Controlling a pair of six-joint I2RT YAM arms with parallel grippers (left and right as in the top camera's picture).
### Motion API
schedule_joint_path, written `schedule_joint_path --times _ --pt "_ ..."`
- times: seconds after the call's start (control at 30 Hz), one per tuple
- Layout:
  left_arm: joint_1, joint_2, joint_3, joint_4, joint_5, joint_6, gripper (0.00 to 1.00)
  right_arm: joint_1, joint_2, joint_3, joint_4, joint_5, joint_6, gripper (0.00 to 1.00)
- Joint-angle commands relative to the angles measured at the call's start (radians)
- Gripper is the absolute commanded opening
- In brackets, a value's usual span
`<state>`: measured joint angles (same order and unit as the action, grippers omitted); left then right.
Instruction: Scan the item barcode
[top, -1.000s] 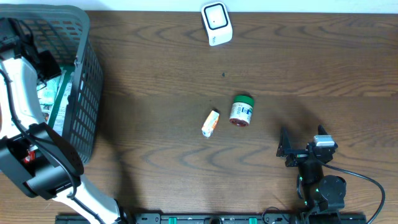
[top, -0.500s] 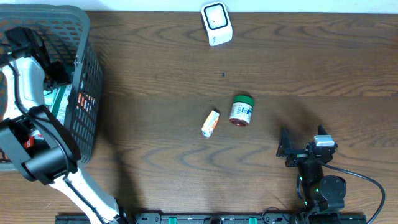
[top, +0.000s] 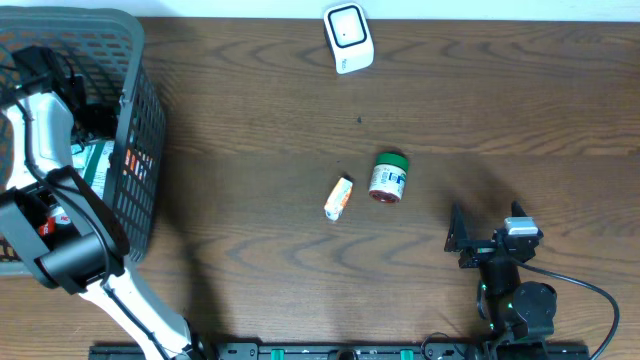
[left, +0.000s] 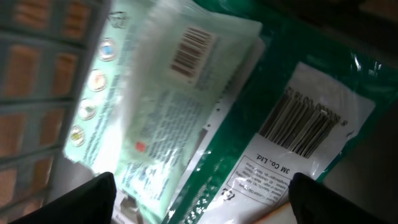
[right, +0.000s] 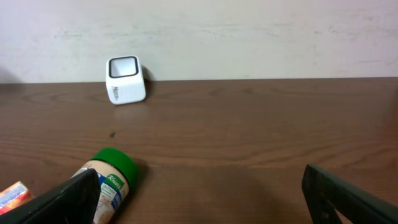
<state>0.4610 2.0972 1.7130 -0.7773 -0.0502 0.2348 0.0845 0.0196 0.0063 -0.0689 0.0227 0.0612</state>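
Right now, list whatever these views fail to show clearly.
- Overhead: the contents of the basket, mostly hidden by the left arm and the mesh wall.
- Overhead: any barcode on the jar or the small box, too small to find.
- Left wrist: small print on the pale packet, blurred; the green packet, cut off by the lower edge.
- Right wrist: the small box, cut off at the lower left corner.

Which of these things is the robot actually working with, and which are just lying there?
Job in hand: left gripper, pale packet, green packet, basket, scanner.
Lying about, probably: jar, small box, right gripper.
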Motion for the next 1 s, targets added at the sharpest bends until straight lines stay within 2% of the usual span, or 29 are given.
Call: schedule_joint_path --times 0.0,0.17,0.33,0.4,0.43,0.47,0.7,0.8,0.83,0.9,0.97 --pt "-0.021 0.044 -0.015 -0.002 -0.003 0.06 0.9 0.009 -0.001 -0.001 -0.003 0.006 0.013 0.99" --pt "-0.041 0.077 -0.021 -0.013 -0.016 0.061 0.9 0.009 -0.001 -0.001 -0.003 0.006 0.013 0.99" --pt "-0.069 0.082 -0.037 -0.002 -0.028 0.116 0.91 0.009 -0.001 -0.001 -0.003 0.006 0.013 0.99" --pt "-0.076 0.082 -0.037 0.011 -0.12 0.082 0.91 0.009 -0.001 -0.001 -0.003 0.006 0.013 0.99" --pt "-0.076 0.082 -0.037 0.024 -0.257 0.008 0.91 0.009 -0.001 -0.001 -0.003 0.006 0.013 0.99" --pt "-0.076 0.082 -0.037 0.024 -0.303 -0.014 0.91 0.009 -0.001 -0.001 -0.003 0.006 0.013 0.99" --pt "-0.058 0.082 -0.037 0.048 -0.342 -0.043 0.91 0.009 -0.001 -0.001 -0.003 0.006 0.013 0.99" --pt "-0.047 0.082 -0.037 0.057 -0.294 -0.064 0.91 0.009 -0.001 -0.001 -0.003 0.006 0.013 0.99" --pt "-0.047 0.082 -0.037 0.057 -0.212 -0.044 0.91 0.009 -0.001 -0.001 -0.003 0.006 0.013 0.99" --pt "-0.047 0.082 -0.037 0.057 -0.137 -0.002 0.91 0.009 -0.001 -0.001 -0.003 0.006 0.013 0.99" --pt "-0.048 0.082 -0.039 0.056 -0.123 0.019 0.91 0.009 -0.001 -0.001 -0.003 0.006 0.013 0.99"
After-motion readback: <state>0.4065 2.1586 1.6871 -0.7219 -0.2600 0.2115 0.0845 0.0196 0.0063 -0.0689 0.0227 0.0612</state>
